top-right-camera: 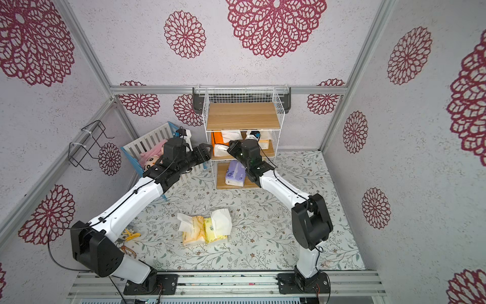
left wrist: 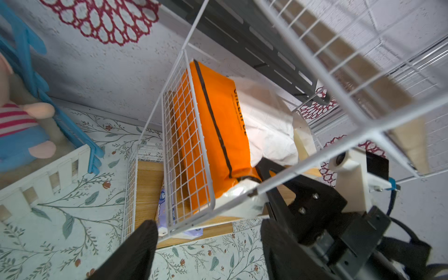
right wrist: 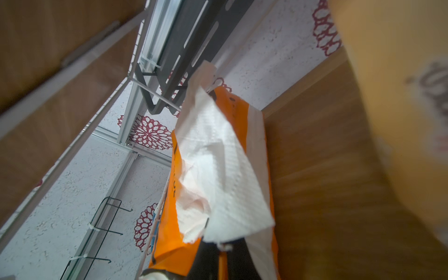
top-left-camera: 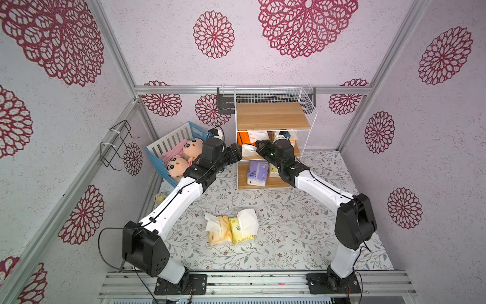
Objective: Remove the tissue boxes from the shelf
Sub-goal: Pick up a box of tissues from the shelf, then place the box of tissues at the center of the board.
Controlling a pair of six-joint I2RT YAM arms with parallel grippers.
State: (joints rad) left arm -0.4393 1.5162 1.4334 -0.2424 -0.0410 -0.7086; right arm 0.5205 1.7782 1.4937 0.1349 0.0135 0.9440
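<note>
White tissue (right wrist: 218,169) hides where the right gripper (right wrist: 223,257) pinches the orange pack (right wrist: 167,242).

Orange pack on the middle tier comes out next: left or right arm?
Right. The right gripper is inside the shelf, shut on the orange pack; the left gripper sits outside the wire side, jaws apart, holding nothing.

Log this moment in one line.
right end effector: shut on orange tissue pack, middle tier | left end effector: open, beside shelf | two packs on mat
</note>
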